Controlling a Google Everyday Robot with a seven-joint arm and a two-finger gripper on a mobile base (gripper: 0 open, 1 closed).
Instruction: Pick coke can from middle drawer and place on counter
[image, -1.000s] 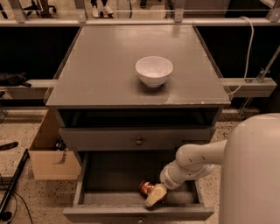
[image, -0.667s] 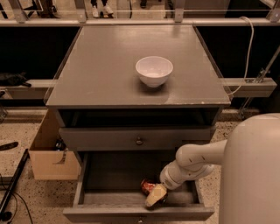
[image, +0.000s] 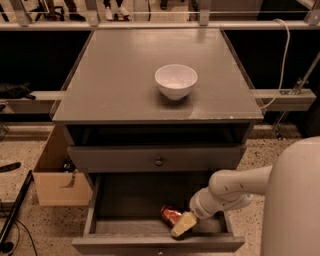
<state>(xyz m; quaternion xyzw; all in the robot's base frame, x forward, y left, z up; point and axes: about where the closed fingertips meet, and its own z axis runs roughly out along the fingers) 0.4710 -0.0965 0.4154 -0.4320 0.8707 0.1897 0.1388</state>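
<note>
The robot's white body (image: 292, 200) is filling the lower right corner, standing just beside the grey cabinet. The surface (image: 115, 75), the flat grey top of that cabinet, is stretching across the middle of the view, with pale chipped specks showing along its front right edge. Below it, a partly open drawer's front (image: 115, 159) is standing out below an open dark gap, and beneath that the middle drawer (image: 127, 197) is standing pulled out toward the camera, its dark inner floor and thin side walls showing. A cardboard box (image: 52, 177) is resting on the speckled floor to the left of the cabinet, touching or nearly touching its side. The robot's white arm (image: 235, 185) is reaching from the body leftward and down into the right part of the middle drawer. A white bowl (image: 176, 81) is sitting upright on the surface, a little right of its centre and well apart from the arm. The hand (image: 183, 223) is lying low inside the drawer near the front wall, its pale yellowish tip pressing against the coke can (image: 170, 214); it is not clamped on the can, but whether it is apart or together, I cannot tell. The coke can is lying tilted on the drawer floor, right of centre and near the front wall. A small round knob (image: 159, 161) is marking the middle of the partly open drawer's front.
</note>
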